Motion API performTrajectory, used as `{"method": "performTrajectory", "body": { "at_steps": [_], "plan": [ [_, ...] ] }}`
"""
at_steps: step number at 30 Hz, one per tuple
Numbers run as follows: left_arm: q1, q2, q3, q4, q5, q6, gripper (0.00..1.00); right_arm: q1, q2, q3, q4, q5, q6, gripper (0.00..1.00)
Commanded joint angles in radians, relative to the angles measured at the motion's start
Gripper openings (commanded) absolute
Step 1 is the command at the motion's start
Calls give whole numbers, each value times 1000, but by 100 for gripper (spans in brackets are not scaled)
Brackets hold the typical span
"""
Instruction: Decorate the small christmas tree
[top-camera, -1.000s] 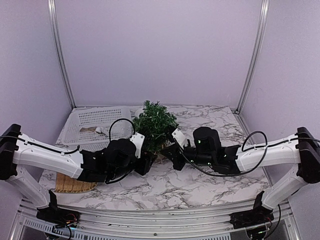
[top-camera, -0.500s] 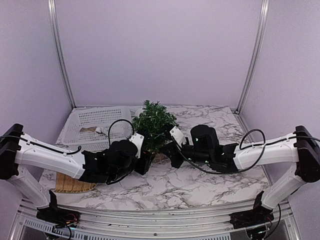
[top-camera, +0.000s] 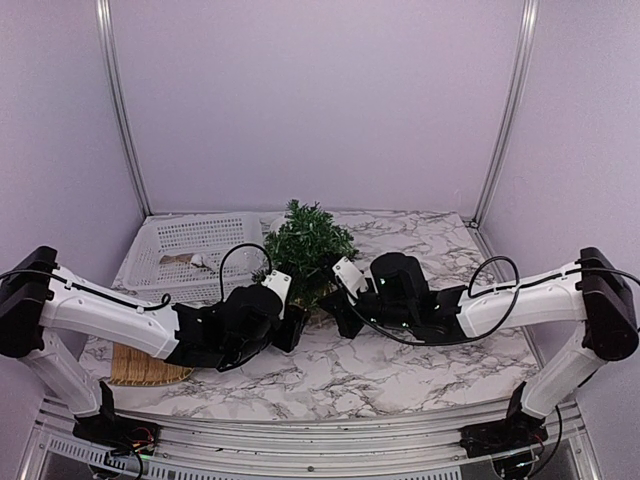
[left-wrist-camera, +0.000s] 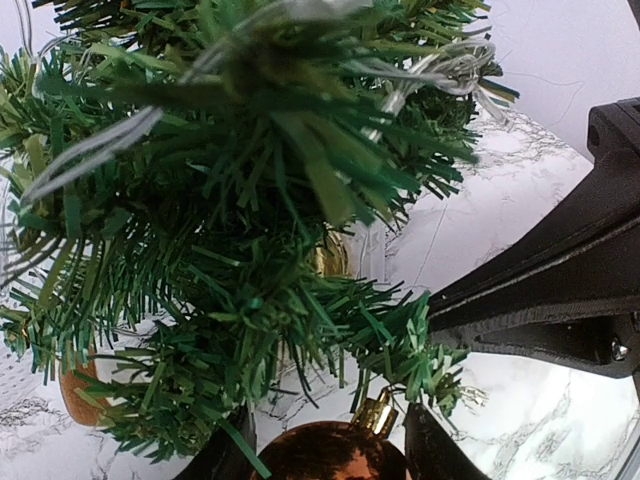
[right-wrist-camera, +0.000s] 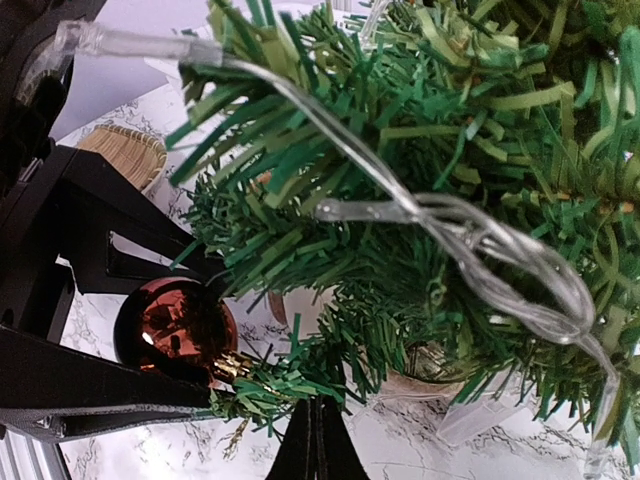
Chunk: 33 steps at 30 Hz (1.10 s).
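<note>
A small christmas tree (top-camera: 308, 248) stands mid-table on a white, grey-veined marble top (top-camera: 400, 370), just right of a white perforated plastic basket (top-camera: 190, 245). Its dark green needles are flat, stiff strips, bushy and ragged at the edges, and a clear plastic light wire (right-wrist-camera: 440, 225) is looped through them. Both black grippers crowd the lower front of the tree, close together. The left gripper (top-camera: 293, 328) clasps a round, glossy copper-brown bauble (right-wrist-camera: 175, 325) with a gold cap (left-wrist-camera: 375, 410), right under a low branch tip. The right gripper (right-wrist-camera: 316, 440) shows fingers pressed into a narrow wedge among the needles; whether they pinch anything cannot be told. A flat tan woven mat (top-camera: 140, 368) lies under the left arm. Bare marble lies open to the tree's right and toward the near edge.
</note>
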Motion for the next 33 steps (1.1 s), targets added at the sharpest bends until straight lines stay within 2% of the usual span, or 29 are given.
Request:
{"method": "performTrajectory", "body": {
  "at_steps": [1,6,11,23,28,33],
  "plan": [
    [2,21,33,-34,-40,-21,32,7,7,47,-6,6,7,0],
    [9,18,32,-45,-57,-36,32,7,9,51,-4,0,9,0],
    [10,9,32,-46,-39,-21,44,7,6,48,3,-1,13,0],
    [8,-32,3,-53,-21,-19,60,7,5,46,3,-35,14,0],
    [7,-67,-21,-58,-2,-27,64,7,-2,38,4,-46,17,0],
    [7,-117,-34,-120,19,-55,67,8,-22,26,3,-52,22,6]
  ]
}}
